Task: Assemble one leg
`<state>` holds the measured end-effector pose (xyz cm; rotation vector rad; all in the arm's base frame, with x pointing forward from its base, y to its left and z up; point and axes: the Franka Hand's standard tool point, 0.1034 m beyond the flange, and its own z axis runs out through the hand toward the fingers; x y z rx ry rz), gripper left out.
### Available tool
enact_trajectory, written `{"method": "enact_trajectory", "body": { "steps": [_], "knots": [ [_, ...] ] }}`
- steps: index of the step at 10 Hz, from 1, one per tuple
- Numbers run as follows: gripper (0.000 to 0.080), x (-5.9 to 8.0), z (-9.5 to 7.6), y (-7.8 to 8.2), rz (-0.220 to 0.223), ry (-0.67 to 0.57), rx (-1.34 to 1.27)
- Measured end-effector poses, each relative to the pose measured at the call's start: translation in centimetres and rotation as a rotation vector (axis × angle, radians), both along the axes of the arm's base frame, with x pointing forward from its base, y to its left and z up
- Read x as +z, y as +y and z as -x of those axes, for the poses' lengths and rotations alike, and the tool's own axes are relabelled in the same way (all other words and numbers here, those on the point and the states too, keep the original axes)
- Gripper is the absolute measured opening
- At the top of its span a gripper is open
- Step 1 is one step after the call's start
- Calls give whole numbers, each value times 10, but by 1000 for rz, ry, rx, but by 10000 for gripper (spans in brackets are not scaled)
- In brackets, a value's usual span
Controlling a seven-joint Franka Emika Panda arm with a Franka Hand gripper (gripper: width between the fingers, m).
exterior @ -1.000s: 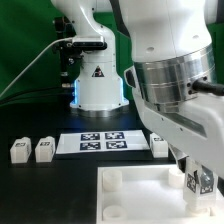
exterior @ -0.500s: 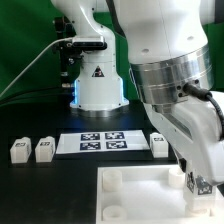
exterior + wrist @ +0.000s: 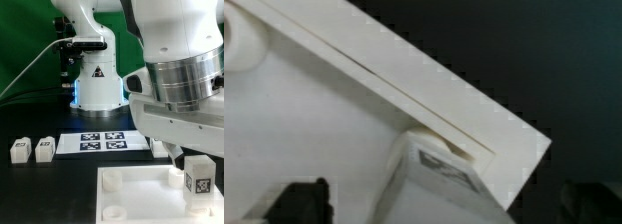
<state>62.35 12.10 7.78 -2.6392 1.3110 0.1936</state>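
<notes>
One leg (image 3: pixel 197 177), a white block with a tag on its face, stands upright at the near right corner of the large white plate (image 3: pixel 135 198). In the wrist view the leg (image 3: pixel 434 180) sits at the plate's corner (image 3: pixel 331 130), between my two dark fingers with a gap on each side. My gripper (image 3: pixel 441 206) is open around it. In the exterior view the arm's bulk partly hides the fingers; the hand hangs just above and behind the leg.
Two more legs (image 3: pixel 18 150) (image 3: pixel 43 149) stand at the exterior view's left. Another leg (image 3: pixel 159 146) lies beside the marker board (image 3: pixel 100 141). The robot base (image 3: pixel 97 85) stands behind the board.
The arm has shifted toward the exterior view's right. The leg at the plate's corner, half hidden by the hand before, now shows nearly whole and stays in place.
</notes>
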Motion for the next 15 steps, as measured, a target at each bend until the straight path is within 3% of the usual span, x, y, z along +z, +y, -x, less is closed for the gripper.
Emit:
{"method": "enact_trajectory", "body": {
  "steps": [2, 4, 5, 7, 8, 9, 10, 11, 14, 15],
  "knots": [
    [648, -1, 1, -2, -1, -50, 239],
    [649, -1, -2, -11, 72, -111, 639],
    [649, 1, -5, -12, 88, -140, 809],
    [603, 1, -5, -12, 82, -155, 889],
    [603, 1, -5, -11, 83, -149, 852],
    [428, 1, -5, -11, 83, -149, 854],
    [428, 1, -5, -11, 84, -143, 813],
    [291, 1, -4, -10, 86, -121, 683],
    [291, 1, -5, -11, 90, -66, 353],
    [291, -1, -5, -12, 79, -28, 137]
  ]
}}
